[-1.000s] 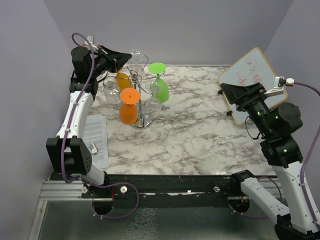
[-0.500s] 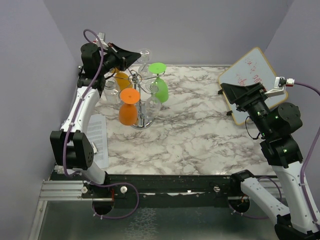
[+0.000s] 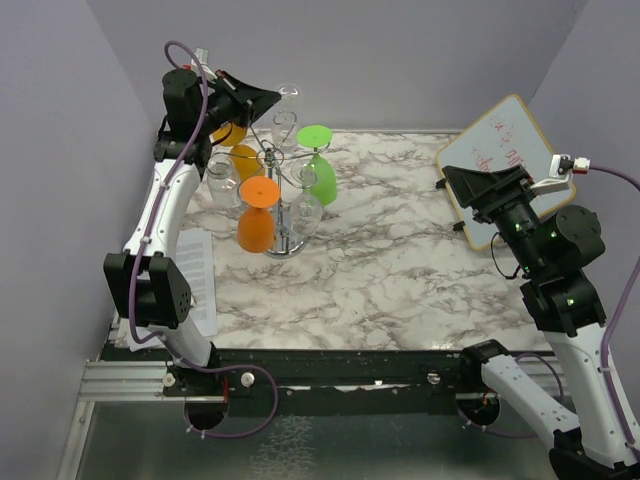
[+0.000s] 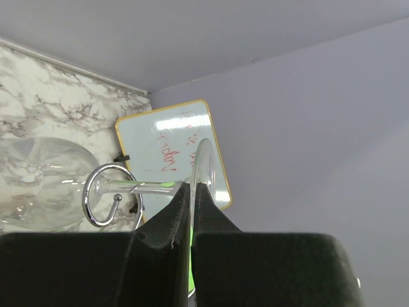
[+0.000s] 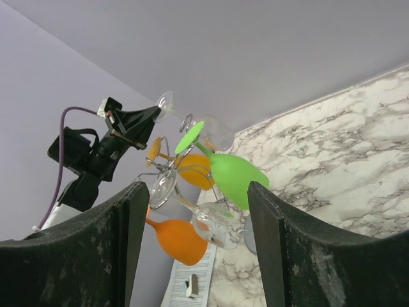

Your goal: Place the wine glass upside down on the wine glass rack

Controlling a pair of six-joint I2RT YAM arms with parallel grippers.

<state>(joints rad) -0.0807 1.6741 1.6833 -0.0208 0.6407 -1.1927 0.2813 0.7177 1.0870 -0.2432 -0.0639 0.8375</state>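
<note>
Purple walls [image 3: 400, 60] close round a marbled desk [image 3: 400, 270]. At its far-left corner the left gripper [image 3: 268, 97] has risen and swung inward over the past second. Its fingers are pinched on the foot of the clear wine glass [image 3: 286, 110], which now hangs just above the wine glass rack [image 3: 286, 215], so hooking the stem looks next. The left wrist view shows a chrome scroll ring [image 4: 110, 203] right beside the stem, unreadable from above. Near the right edge, the right gripper [image 3: 447, 180] waits with fingers spread.
</note>
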